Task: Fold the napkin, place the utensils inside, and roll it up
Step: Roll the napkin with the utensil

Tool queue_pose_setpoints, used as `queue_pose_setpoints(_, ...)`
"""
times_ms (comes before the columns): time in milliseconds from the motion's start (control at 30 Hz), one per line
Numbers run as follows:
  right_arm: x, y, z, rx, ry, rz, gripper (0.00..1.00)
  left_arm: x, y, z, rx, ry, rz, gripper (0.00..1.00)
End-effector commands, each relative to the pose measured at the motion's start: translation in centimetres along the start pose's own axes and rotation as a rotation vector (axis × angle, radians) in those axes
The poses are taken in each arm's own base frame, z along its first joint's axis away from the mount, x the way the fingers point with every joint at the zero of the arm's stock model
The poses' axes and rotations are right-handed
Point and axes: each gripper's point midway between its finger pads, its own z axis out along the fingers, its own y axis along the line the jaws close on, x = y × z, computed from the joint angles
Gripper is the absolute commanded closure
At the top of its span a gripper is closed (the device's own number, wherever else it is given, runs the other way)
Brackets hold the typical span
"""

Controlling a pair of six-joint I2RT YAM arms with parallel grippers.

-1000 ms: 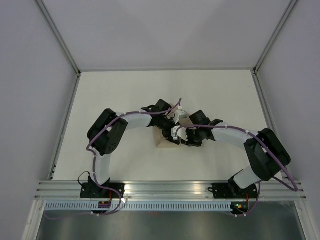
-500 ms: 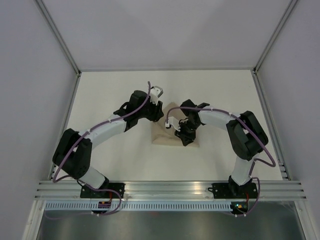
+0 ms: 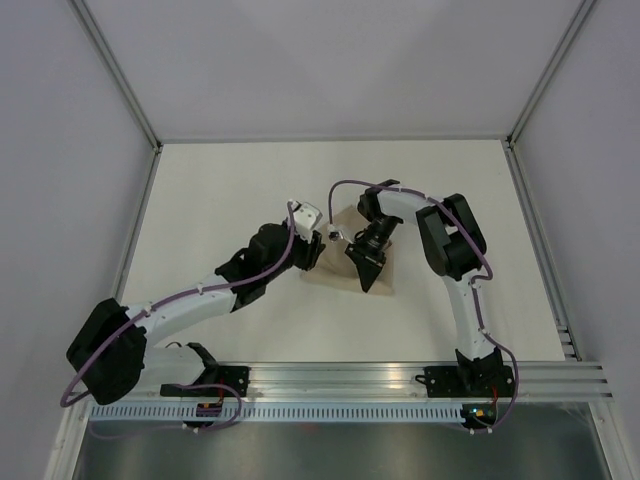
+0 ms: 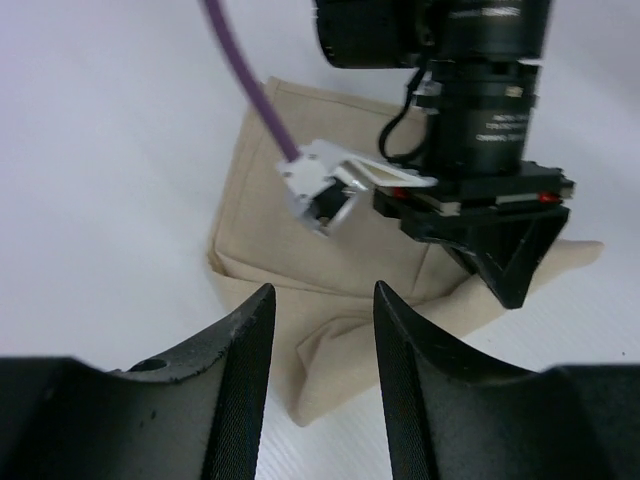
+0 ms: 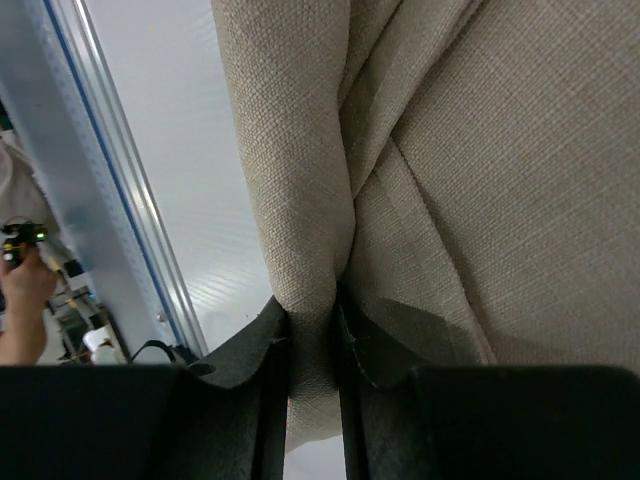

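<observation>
Though white print shows on the right arm's black housing (image 4: 480,110) in the left wrist view, it's too blurred to read. Right gripper (image 5: 312,312) is clamped on a bunched fold of the napkin (image 5: 480,150); only its own cam shows that nip, w/ the alu rail (image 5: 90,200) beyond the napkin. Left gripper (image 4: 322,297) hovers well above the napkin's edge, jaws apart, nothing betw. them.
</observation>
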Motion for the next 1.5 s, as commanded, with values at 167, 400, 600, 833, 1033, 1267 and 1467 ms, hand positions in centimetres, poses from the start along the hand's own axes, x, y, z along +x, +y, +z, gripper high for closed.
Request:
queue_pose_setpoints(167,3.6,-4.9,2.6,-0.003,0.159,0.002,0.75,1.2,-5.7,1.5,0.049,-0.006,0.329,0.49)
queue_pose_setpoints(400,4.4,-6.5,1.6,-0.002,0.149,0.041,0.75,5.1,-10.6,3.6,0.194,0.103,0.514,0.40)
queue_pose_setpoints(600,4.9,-7.2,1.5,-0.002,0.147,0.055,0.75,7.7,-12.3,4.9,0.265,0.171,0.614,0.37)
queue_pose_setpoints(833,5.3,-7.6,1.3,-0.011,0.146,0.066,0.75,9.3,-12.9,5.6,0.306,0.223,0.645,0.33)
queue_pose_setpoints(1033,5.3,-8.1,1.2,-0.016,0.146,0.070,0.75,10.9,-13.0,6.4,0.312,0.252,0.655,0.33)
queue_pose_setpoints(1267,5.2,-8.1,0.7,-0.020,0.150,0.068,0.75,12.8,-13.1,7.1,0.345,0.307,0.655,0.36)
queue_pose_setpoints(1467,4.9,-8.0,0.1,-0.022,0.133,0.063,0.68,14.1,-13.4,7.0,0.397,0.378,0.609,0.68)
